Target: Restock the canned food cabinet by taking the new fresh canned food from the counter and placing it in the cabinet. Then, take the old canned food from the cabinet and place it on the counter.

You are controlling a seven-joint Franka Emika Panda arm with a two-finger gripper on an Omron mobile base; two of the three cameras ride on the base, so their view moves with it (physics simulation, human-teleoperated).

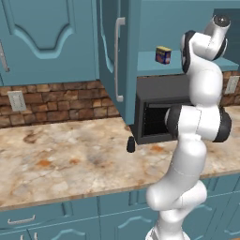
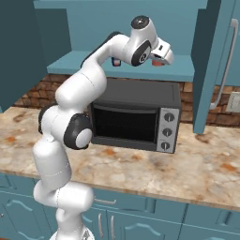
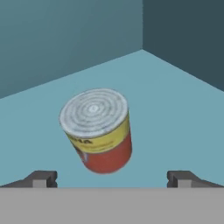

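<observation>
The old canned food (image 3: 98, 131), red-orange and yellow with a ribbed grey top, stands on the teal shelf (image 3: 175, 100) of the cabinet. My gripper (image 3: 113, 179) hovers just before it, open, with the can lying between and beyond the two wide-apart fingertips (image 3: 41, 178). From the right base view the hand (image 2: 161, 50) sits over the shelf, and a sliver of the red can (image 2: 158, 63) peeks out beneath it. The new canned food (image 1: 163, 55), dark blue with a yellow top, stands on the same shelf to the left of the arm. The counter (image 1: 70, 159) runs below.
The cabinet door (image 1: 108, 47) with its white bar handle (image 1: 119, 58) hangs open left of the shelf. A black toaster oven (image 2: 136, 117) sits on the counter under the shelf. A small black shaker (image 1: 131, 144) stands by its left front corner.
</observation>
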